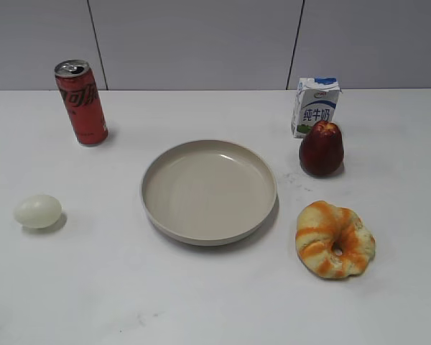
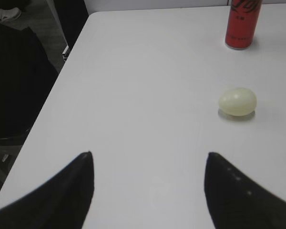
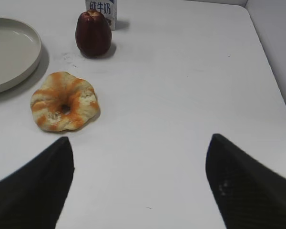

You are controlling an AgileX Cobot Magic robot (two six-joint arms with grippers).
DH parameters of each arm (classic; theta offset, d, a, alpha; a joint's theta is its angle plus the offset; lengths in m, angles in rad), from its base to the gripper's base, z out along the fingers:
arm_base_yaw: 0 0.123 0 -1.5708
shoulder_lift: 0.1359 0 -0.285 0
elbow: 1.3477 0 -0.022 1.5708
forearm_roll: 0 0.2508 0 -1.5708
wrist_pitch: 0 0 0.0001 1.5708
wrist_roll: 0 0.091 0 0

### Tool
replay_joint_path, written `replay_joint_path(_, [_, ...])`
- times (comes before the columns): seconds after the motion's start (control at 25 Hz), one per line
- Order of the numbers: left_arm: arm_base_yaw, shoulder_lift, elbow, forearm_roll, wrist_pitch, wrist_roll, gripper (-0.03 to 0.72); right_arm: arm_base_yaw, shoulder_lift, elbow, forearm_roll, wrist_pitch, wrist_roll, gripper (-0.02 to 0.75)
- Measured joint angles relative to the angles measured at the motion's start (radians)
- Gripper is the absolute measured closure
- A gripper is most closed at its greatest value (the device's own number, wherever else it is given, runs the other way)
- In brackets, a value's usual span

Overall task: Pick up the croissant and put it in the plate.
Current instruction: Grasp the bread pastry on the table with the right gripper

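Beige and empty, the large round shallow plate (image 1: 209,191) is sitting at the middle of the white bench (image 1: 115,287), so no part of the placement is done. The ring-shaped soft croissant (image 1: 335,239) with orange and pale-yellow stripes is lying flat on the bench to the right of the plate, near its rim but apart from it, untouched. The dark red pear-shaped fruit (image 1: 321,149) is standing behind the croissant, right of the plate, just in front of a small milk carton (image 1: 315,106). The right hand (image 3: 138,183) is hovering above the bench, fingers spread wide and holding nothing, with the croissant lying ahead and to its left. The left hand (image 2: 148,191) is likewise spread open and empty, on the far side of the plate. Remaining, by judgement: approach, grasp, lift, transfer and release.
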Motion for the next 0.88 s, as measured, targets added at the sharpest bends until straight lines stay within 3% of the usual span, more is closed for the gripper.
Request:
replay_joint_path(0.44, [0.0, 0.0, 0.0, 0.0, 0.0, 0.0, 0.139, 0.0, 0.067, -0.006, 0.001, 0.003, 0.017, 0.107])
replay_joint_path(0.88, [0.0, 0.0, 0.0, 0.0, 0.0, 0.0, 0.139, 0.0, 0.803, -0.187, 0.171, -0.013, 0.076, 0.15])
